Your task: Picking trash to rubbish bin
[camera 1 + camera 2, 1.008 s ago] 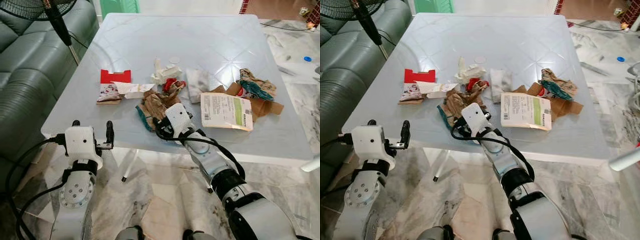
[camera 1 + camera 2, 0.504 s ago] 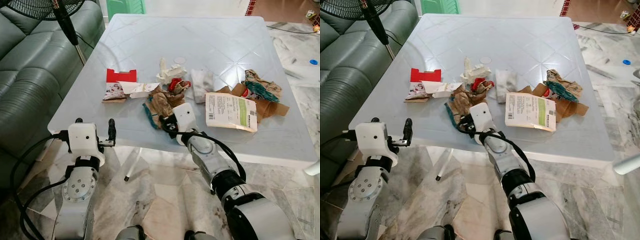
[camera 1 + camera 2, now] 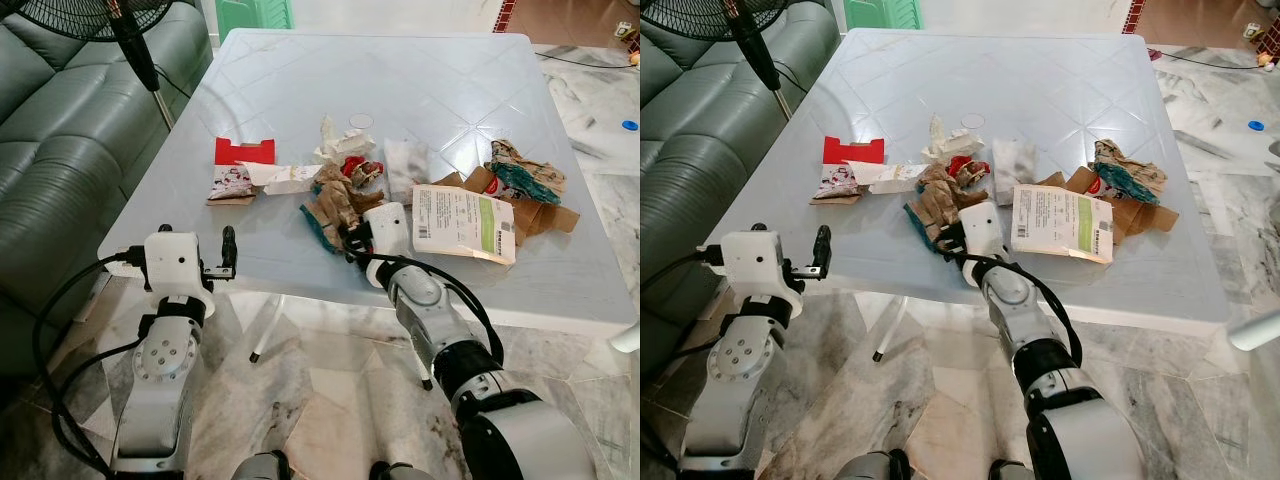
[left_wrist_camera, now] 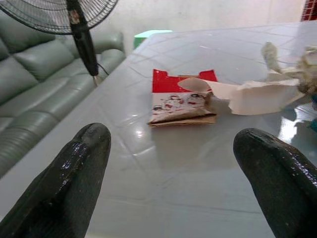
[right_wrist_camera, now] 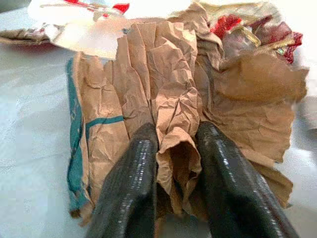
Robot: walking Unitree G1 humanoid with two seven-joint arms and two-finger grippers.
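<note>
My right pincer (image 5: pixel 171 168) is over the near half of the desk (image 3: pixel 300 90), its 2 black fingers (image 5: pixel 130 188) closed on a raised fold of the crumpled brown paper bag (image 5: pixel 163 99). The bag lies near the middle of the desk's near half, its teal-striped edge toward my left, and it touches a red and gold wrapper (image 3: pixel 362 168) on its far side.

My left pincer (image 4: pixel 173 163) hangs just off the near left edge of the desk, spread wide with nothing between its fingers (image 4: pixel 74 168), facing across the desk toward a small red carton (image 4: pixel 182 99) that lies flat. A torn piece of white paper (image 4: pixel 252 94) rests against the carton's right side, between it and the brown bag.

Farther on the desk, beyond the bag, sit a crumpled white tissue (image 3: pixel 335 145) and a small clear lid (image 3: pixel 361 121). To the right of the bag is a greyish crumpled wrapper (image 3: pixel 405 165), then a flat white and green printed packet (image 3: pixel 462 222), which lies over part of a flattened brown cardboard piece (image 3: pixel 535 212). A crumpled teal and brown wrapper (image 3: pixel 525 175) sits on that cardboard, at the right end of the litter.

A grey-green sofa (image 3: pixel 55 150) stands to the left of the desk, with a standing fan (image 3: pixel 130 40) between them at the far left. The floor (image 3: pixel 330 400) is marbled tile.
</note>
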